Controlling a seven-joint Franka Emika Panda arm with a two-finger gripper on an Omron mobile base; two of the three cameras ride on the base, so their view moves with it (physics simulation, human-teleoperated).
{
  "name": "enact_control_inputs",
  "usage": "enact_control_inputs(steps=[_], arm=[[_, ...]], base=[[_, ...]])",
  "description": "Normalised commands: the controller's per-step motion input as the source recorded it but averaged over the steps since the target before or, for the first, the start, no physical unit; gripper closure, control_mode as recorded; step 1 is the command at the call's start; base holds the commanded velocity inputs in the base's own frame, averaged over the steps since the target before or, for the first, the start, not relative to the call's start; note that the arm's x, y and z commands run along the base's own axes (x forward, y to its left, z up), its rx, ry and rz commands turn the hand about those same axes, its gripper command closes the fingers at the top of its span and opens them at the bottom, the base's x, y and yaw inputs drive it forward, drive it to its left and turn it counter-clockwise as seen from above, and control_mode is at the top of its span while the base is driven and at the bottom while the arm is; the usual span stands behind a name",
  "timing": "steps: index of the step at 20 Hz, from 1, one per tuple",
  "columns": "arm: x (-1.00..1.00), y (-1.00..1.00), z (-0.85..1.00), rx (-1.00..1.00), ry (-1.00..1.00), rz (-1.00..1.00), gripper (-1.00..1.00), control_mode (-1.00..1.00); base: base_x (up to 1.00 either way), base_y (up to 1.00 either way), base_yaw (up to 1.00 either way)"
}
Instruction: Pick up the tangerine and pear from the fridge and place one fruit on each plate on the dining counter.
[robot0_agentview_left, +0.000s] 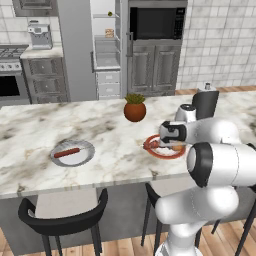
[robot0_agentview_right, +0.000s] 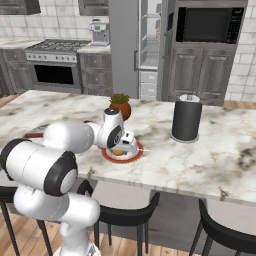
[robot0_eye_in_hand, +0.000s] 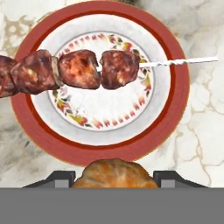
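Note:
The tangerine (robot0_eye_in_hand: 114, 174) sits between my gripper's (robot0_eye_in_hand: 114, 178) two dark fingertips, and the gripper is shut on it. It hangs just above the near rim of the reddish-rimmed plate (robot0_eye_in_hand: 179, 87), which carries a meat skewer (robot0_eye_in_hand: 78, 70). From the base, the gripper (robot0_agentview_left: 167, 145) (robot0_agentview_right: 122, 147) points down over that plate (robot0_agentview_left: 159, 154) (robot0_agentview_right: 111, 159) on the marble dining counter (robot0_agentview_left: 30, 135). The pale grey plate (robot0_agentview_left: 88, 150) lies to the left with a red sausage stick on it. The fridge (robot0_agentview_left: 105, 50) (robot0_agentview_right: 147, 45) stands open behind; a small greenish speck on its top shelf may be the pear (robot0_agentview_left: 110, 13).
A round pot with green leaves (robot0_agentview_left: 134, 107) (robot0_agentview_right: 120, 105) stands just behind the reddish-rimmed plate. A dark cylinder (robot0_agentview_left: 205, 102) (robot0_agentview_right: 186, 120) stands to the right. Black stools (robot0_agentview_left: 60, 222) (robot0_agentview_right: 125, 215) line the counter's near edge.

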Motion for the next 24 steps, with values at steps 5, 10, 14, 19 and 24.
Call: enact_control_inputs(steps=[5, 10, 14, 19, 24], arm=[[0.21, 0.0, -0.15, 0.0, 0.04, 0.0, 1.0, -1.0], [0.09, 0.0, -0.29, 0.0, 0.0, 0.0, 1.0, -1.0], [0.1, 0.0, -0.31, 0.0, 0.0, 0.0, 1.0, -1.0], [0.15, 0.0, -0.13, 0.0, 0.0, 0.0, 1.0, -1.0], [0.17, -0.01, -0.08, 0.0, -0.01, 0.0, 1.0, -1.0]], base=[[0.0, 0.0, 0.0], [0.0, 0.0, 0.0], [0.0, 0.0, 0.0], [0.0, 0.0, 0.0], [0.0, 0.0, 0.0]])
